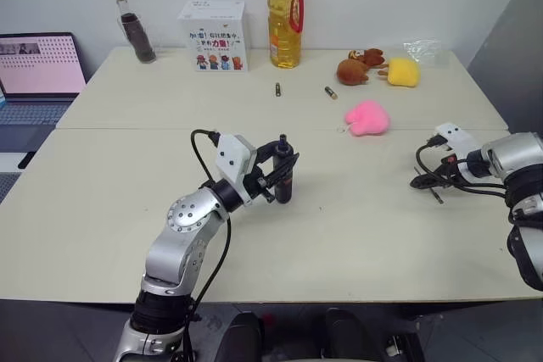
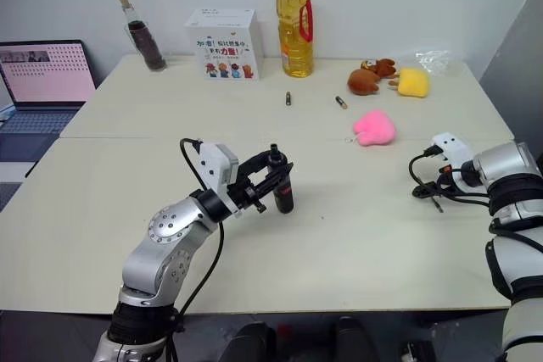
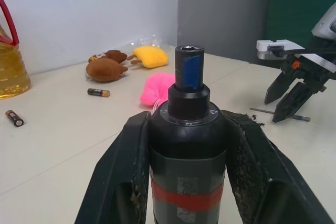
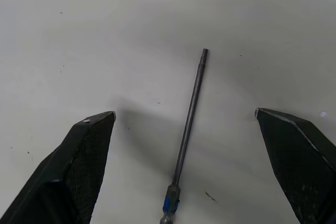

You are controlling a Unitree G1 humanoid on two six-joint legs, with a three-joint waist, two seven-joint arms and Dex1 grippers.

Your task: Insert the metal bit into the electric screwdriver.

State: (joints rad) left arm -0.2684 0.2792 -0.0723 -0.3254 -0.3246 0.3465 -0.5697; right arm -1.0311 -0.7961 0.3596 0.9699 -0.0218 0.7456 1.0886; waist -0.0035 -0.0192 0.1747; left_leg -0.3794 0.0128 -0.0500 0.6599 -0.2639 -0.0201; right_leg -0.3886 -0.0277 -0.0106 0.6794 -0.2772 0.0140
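Gripping the electric screwdriver upright between its two black fingers, the left gripper holds it above the middle of the cream table, socket end up and red band near the fingers. The right gripper hovers with jaws spread wide and empty over the metal bit, which lies flat on the table near its right edge, between the fingertips but touching neither.
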